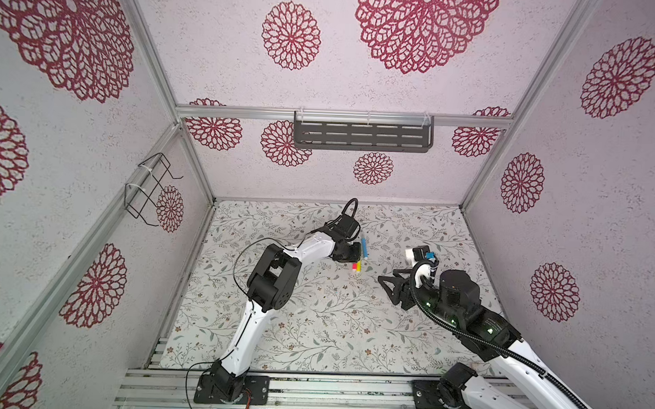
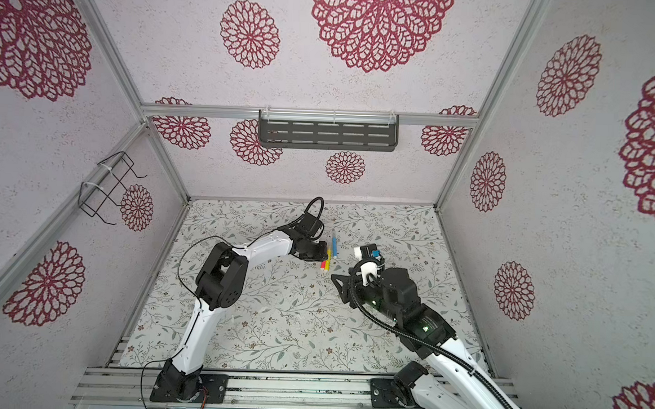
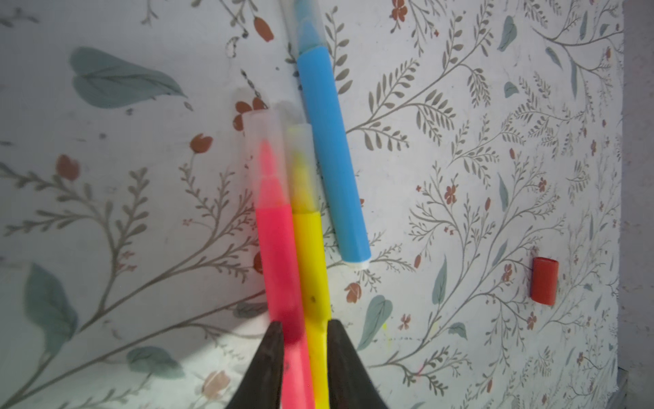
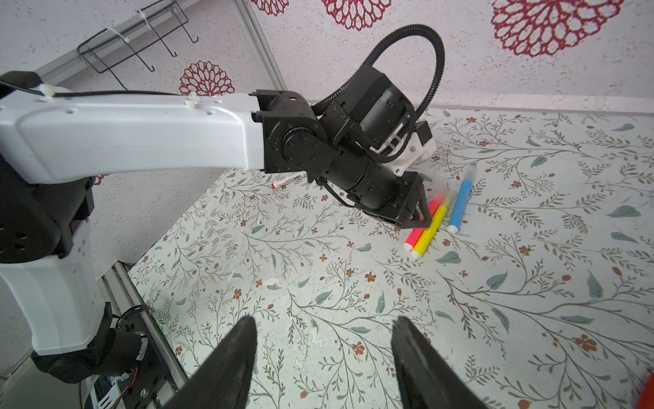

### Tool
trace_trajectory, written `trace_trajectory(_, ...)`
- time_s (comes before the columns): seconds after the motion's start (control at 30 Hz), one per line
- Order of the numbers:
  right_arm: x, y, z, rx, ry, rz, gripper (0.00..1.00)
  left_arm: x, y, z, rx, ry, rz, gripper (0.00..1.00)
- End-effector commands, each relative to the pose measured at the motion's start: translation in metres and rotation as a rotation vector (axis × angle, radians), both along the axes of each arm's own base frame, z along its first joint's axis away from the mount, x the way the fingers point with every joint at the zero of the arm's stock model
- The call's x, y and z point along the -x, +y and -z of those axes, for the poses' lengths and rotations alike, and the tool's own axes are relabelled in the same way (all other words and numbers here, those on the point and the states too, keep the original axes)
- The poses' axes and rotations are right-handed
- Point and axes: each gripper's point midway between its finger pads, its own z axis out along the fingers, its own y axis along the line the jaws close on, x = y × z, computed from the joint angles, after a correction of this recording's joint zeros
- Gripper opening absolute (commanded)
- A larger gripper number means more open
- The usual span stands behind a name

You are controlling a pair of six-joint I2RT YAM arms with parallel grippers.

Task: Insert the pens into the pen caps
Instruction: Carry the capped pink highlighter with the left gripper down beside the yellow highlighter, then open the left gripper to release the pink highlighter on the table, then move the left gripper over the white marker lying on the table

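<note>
Pink and yellow pens (image 3: pixel 308 255), capped, lie just beside the blue pen (image 3: pixel 329 159), pinched in the left gripper (image 3: pixel 305 324); right gripper (image 4: pixel 323 320) hangs open, empty. Release gently so neither rolls; red cap (image 3: pixel 544 281) awaits white pen (image 4: pixel 288 180).

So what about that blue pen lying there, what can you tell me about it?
The blue pen is a thin marker of smooth plastic, as it looks, with a bright blue barrel and a small white plug at one end. A clear cap already covers its tip at the other end. It lies flat on the flowered table and nothing grips it. The yellow pen lies close alongside at a slight angle; whether the two touch is unclear.
</note>
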Motion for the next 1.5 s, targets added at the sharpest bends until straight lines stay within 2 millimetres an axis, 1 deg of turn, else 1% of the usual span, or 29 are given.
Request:
trace_trajectory(0.0, -0.003, -0.007, -0.011, -0.019, -0.034, 0.035, 0.64, -0.002, -0.017, -0.005, 0.058, -0.010, 0.006, 0.25)
trace_trajectory(0.3, -0.002, -0.007, -0.012, -0.020, -0.035, 0.035, 0.64, -0.002, -0.026, -0.003, 0.092, -0.001, 0.010, 0.25)
trace_trajectory(0.4, -0.001, -0.008, -0.013, -0.020, -0.036, 0.037, 0.64, -0.002, -0.024, -0.010, 0.087, -0.016, 0.007, 0.25)
trace_trajectory(0.47, -0.001, -0.009, -0.013, -0.021, -0.037, 0.038, 0.64, -0.003, -0.020, -0.017, 0.079, -0.035, 0.001, 0.25)
trace_trajectory(0.67, -0.002, -0.008, -0.016, -0.017, -0.041, 0.037, 0.64, -0.004, -0.005, -0.055, 0.105, -0.111, -0.021, 0.26)
trace_trajectory(0.77, -0.004, -0.008, -0.016, -0.008, -0.037, 0.039, 0.64, -0.005, 0.012, -0.063, 0.136, -0.118, -0.055, 0.26)
trace_trajectory(0.87, -0.005, -0.007, -0.018, -0.004, -0.041, 0.038, 0.64, -0.009, 0.036, -0.074, 0.155, -0.140, -0.103, 0.27)
trace_trajectory(1.0, -0.009, -0.003, -0.018, -0.002, -0.036, 0.034, 0.66, -0.011, 0.069, -0.089, 0.149, -0.186, -0.155, 0.31)
trace_trajectory(1.03, -0.010, -0.002, -0.018, -0.003, -0.037, 0.033, 0.66, -0.012, 0.079, -0.088, 0.136, -0.196, -0.169, 0.31)
trace_trajectory(1.07, -0.010, -0.001, -0.017, -0.002, -0.034, 0.032, 0.67, -0.012, 0.088, -0.106, 0.140, -0.234, -0.178, 0.32)
trace_trajectory(1.13, -0.012, 0.000, -0.015, -0.003, -0.028, 0.033, 0.67, -0.015, 0.115, -0.110, 0.099, -0.258, -0.217, 0.34)
trace_trajectory(1.17, -0.012, 0.000, -0.015, -0.003, -0.028, 0.033, 0.68, -0.016, 0.128, -0.110, 0.078, -0.262, -0.235, 0.34)
trace_trajectory(1.33, -0.010, -0.001, -0.009, 0.000, -0.021, 0.032, 0.69, -0.020, 0.209, -0.104, -0.082, -0.273, -0.358, 0.38)
trace_trajectory(1.43, -0.009, -0.001, -0.006, -0.002, -0.014, 0.029, 0.69, -0.020, 0.249, -0.091, -0.143, -0.247, -0.422, 0.40)
trace_trajectory(1.47, -0.009, -0.001, -0.005, -0.003, -0.012, 0.028, 0.69, -0.020, 0.259, -0.087, -0.145, -0.233, -0.439, 0.41)
